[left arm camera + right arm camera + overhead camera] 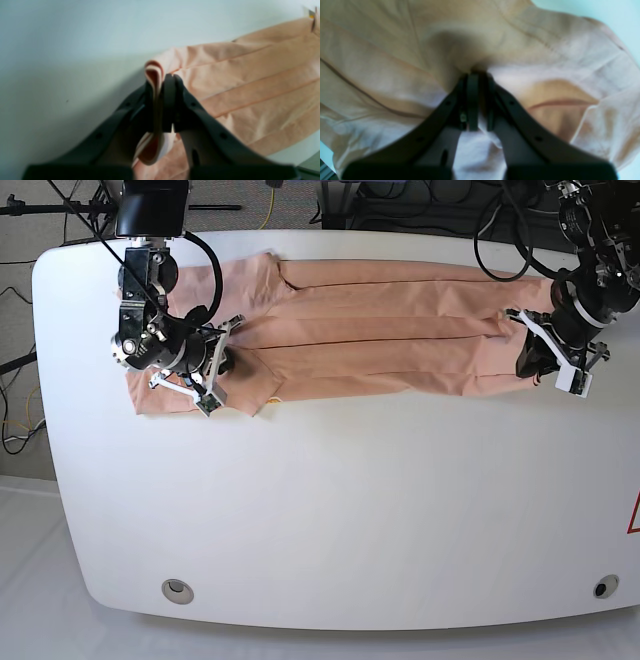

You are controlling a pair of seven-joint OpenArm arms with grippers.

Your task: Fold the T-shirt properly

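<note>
Both grippers, left [165,82] and right [477,80], pinch T-shirt [380,330] folds; blur probably hides fingertips.

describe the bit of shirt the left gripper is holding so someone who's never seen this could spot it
Start at the white table and find the peach T-shirt stretched in a long band along its far side. Follow the band to its end on the base view's right, where the left gripper is shut on it. That bit is a doubled hem fold, curled upward, unlike the flat creased cloth beside it.
</note>
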